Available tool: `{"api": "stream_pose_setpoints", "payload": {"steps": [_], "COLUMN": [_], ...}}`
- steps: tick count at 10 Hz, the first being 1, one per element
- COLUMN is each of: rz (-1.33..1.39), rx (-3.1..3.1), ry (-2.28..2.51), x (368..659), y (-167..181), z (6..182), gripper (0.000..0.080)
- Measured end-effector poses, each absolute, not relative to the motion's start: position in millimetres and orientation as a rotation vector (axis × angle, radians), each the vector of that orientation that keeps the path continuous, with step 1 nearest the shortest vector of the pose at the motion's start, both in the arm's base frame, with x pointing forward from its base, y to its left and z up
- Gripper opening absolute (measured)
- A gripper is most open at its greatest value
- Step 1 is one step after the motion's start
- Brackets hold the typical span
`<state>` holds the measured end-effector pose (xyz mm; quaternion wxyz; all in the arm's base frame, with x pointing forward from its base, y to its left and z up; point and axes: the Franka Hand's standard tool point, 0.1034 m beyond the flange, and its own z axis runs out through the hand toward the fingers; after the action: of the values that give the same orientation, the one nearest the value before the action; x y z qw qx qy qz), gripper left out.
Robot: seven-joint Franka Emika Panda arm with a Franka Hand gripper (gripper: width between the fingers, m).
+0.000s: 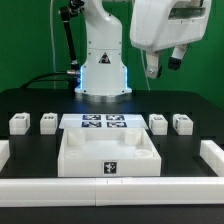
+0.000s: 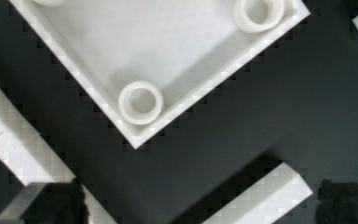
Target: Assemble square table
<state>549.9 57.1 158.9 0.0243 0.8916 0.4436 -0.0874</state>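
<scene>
The white square table top [image 1: 108,155] lies at the front middle of the table, rim up, with a tag on its front wall. In the wrist view one corner of the table top [image 2: 158,50] shows from above, with two round sockets [image 2: 140,101] in it. Two short white legs [image 1: 20,123] stand at the exterior view's left. Two more legs [image 1: 158,123] stand at its right. My gripper [image 1: 160,65] hangs high above the gap between the table top and the right fence. It is open and empty, and its dark fingertips [image 2: 51,205] show far apart in the wrist view.
The marker board [image 1: 103,122] lies behind the table top, in front of the robot base [image 1: 103,70]. A long white bar fence [image 1: 110,190] runs along the front edge and up both sides. A piece of it [image 2: 274,195] shows in the wrist view.
</scene>
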Motion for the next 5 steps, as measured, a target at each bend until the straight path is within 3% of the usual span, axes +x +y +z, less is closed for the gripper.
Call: {"api": "stream_pose_setpoints", "payload": {"steps": [2, 5], "rz": [-0.274, -0.339], "rx": [2.758, 2.714], "ry": [1.375, 1.46], "x": [548, 515], "y": [56, 30], "z": [157.6, 145.9], "gripper": [0.065, 0.065]}}
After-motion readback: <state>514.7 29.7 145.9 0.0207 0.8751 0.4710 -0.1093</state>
